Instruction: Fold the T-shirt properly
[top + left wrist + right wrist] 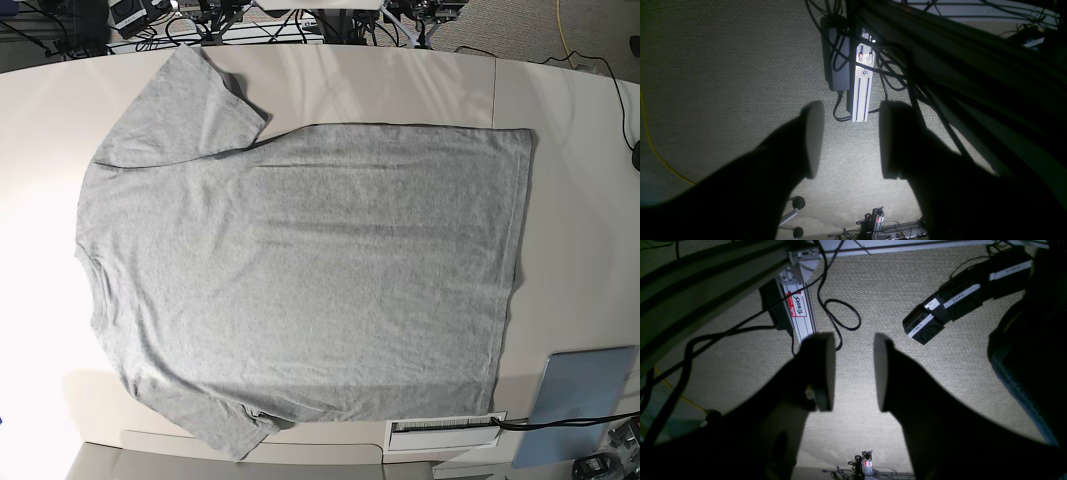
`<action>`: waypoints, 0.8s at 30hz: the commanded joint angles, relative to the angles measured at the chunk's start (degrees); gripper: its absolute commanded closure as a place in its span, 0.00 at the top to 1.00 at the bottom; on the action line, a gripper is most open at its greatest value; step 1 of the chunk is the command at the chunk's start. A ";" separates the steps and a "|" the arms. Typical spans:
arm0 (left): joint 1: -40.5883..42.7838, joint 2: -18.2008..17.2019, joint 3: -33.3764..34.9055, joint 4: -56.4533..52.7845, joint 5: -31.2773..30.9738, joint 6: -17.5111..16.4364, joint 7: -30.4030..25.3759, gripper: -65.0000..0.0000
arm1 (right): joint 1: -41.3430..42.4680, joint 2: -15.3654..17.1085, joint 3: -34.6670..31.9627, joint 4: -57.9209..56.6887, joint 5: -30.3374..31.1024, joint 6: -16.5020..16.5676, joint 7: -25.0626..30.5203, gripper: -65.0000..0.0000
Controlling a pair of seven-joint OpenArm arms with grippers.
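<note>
The T-shirt (300, 270) lies spread flat on the table (580, 150), plain grey side up, with its neck at the left, its hem at the right and a sleeve at the top left and bottom left. Parts of both arms show at the top edge of the base view. My left gripper (850, 140) is open with nothing between its fingers, and behind it is carpet floor. My right gripper (853, 371) is also open and empty over the carpet. The T-shirt does not appear in either wrist view.
A blue-grey pad (580, 395) and a white strip (445, 432) lie at the table's lower right. Aluminium frame legs (862, 83), hanging cables (840, 316), black labelled boxes (950, 306) and chair casters (798, 201) show on the floor.
</note>
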State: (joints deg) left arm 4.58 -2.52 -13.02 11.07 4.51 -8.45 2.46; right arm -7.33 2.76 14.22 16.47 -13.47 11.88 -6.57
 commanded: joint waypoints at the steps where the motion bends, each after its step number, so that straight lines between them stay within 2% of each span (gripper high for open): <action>1: 0.17 -0.09 0.13 0.09 0.02 -0.44 -0.35 0.44 | -0.31 0.44 -0.02 0.28 0.33 0.26 0.61 0.31; 18: 0.20 -0.26 0.13 0.09 0.04 -0.46 -0.35 0.44 | -0.63 0.79 -0.02 0.31 0.37 0.39 1.18 0.31; 21: 0.46 -0.52 0.13 0.28 0.35 -0.46 -0.33 0.44 | -1.33 1.25 -0.02 0.35 0.39 1.49 0.59 0.31; 24: 1.66 -0.70 0.13 2.16 3.82 -0.46 0.17 0.44 | -2.49 1.88 -0.02 0.42 0.44 3.32 0.63 0.31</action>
State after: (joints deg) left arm 6.00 -3.09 -13.02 13.26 8.27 -8.60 2.50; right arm -9.50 4.27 14.22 16.62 -13.41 15.00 -5.93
